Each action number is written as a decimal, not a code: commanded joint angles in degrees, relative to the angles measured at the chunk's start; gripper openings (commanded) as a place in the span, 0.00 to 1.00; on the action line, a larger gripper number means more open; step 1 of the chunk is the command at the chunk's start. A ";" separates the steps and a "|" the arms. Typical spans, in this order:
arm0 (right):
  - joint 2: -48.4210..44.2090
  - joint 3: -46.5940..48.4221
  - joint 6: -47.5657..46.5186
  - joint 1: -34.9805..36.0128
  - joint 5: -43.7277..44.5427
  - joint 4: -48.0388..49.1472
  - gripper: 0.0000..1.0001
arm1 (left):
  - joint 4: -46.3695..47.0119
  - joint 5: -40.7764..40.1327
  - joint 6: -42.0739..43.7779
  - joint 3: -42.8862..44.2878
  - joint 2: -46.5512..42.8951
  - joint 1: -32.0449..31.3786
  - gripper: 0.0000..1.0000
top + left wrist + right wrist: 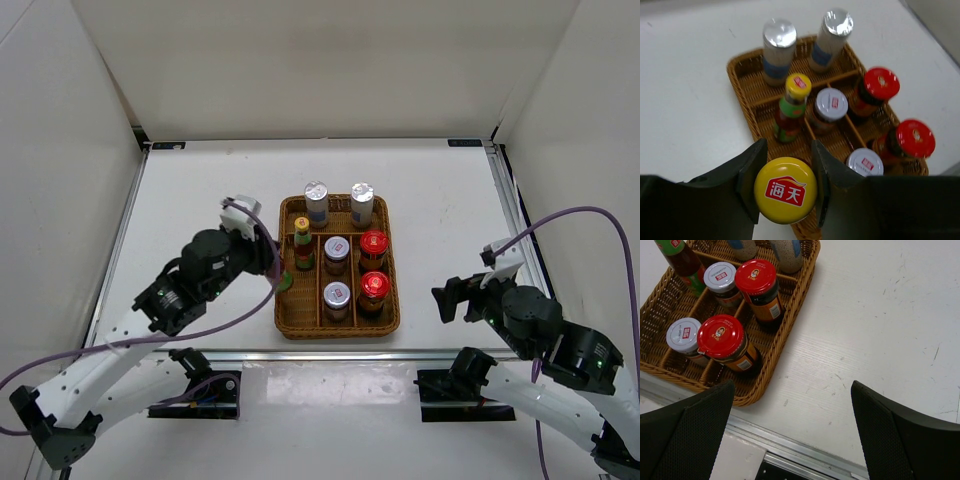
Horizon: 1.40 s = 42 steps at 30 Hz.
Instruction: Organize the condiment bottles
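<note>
- The left gripper [786, 176] has its two fingers closed on the neck of a slim green-necked bottle with a yellow cap [785, 190], and I see no gap at the cap
- This bottle hangs at the left rim of the woven brown wicker tray [340, 333], near the front-left compartment; I cannot tell if its foot is already inside the rim
- The right gripper [792, 405] is wide open and holds nothing, above the table to the right of the tray
- Risk, in my judgement: the foot can catch on the wicker rim when I lower it, and a thin bottle then tips
- It may also push the twin yellow-capped bottle [792, 107] standing just behind, because the space is narrow
- Writing: the held cap shows white "海天" on a red label
- The red-lidded dark jars [720, 336] and silver-lidded jars [830, 105] carry small marks too small for me to read
</note>
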 commanded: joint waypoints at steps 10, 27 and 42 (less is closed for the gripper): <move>2.26 -0.39 -0.94 -0.26 -0.09 2.20 1.00 | 13.52 3.37 -1.09 -3.49 3.63 -3.86 0.12; 3.32 -0.39 -0.94 -0.26 -0.09 2.20 1.00 | 21.35 -0.33 2.07 -10.08 12.86 -7.37 0.12; 3.85 -0.39 -0.94 -0.26 0.43 2.20 1.00 | 14.95 -2.61 5.58 -5.35 10.49 -7.91 1.00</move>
